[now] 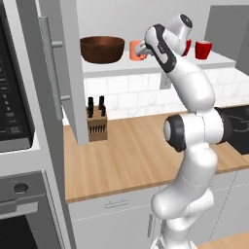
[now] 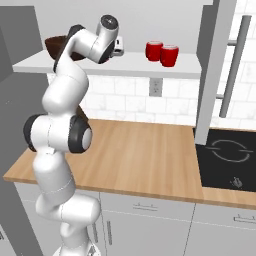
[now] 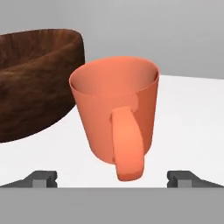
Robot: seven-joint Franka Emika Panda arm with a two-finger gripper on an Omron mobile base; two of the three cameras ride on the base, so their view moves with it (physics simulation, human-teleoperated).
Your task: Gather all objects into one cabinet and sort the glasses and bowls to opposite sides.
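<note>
Left base view: arm hides part of the salmon-orange mug [image 1: 135,50] on the cabinet shelf [image 1: 121,68], right of the brown bowl [image 1: 102,49]; one red cup [image 1: 203,49] is clear, the other mostly hidden. Right base view: bowl mostly hidden. Hand view: gripper [image 3: 113,178] spread wide, gripping nothing, mug handle between its fingertips.

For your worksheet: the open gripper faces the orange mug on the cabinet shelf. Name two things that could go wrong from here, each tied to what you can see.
1. The mug stands close beside the brown bowl; an open finger could nudge the bowl as the gripper moves in.
2. The mug's handle faces the gripper, so the fingers may close on it unevenly and tip the mug on the shelf.
</note>
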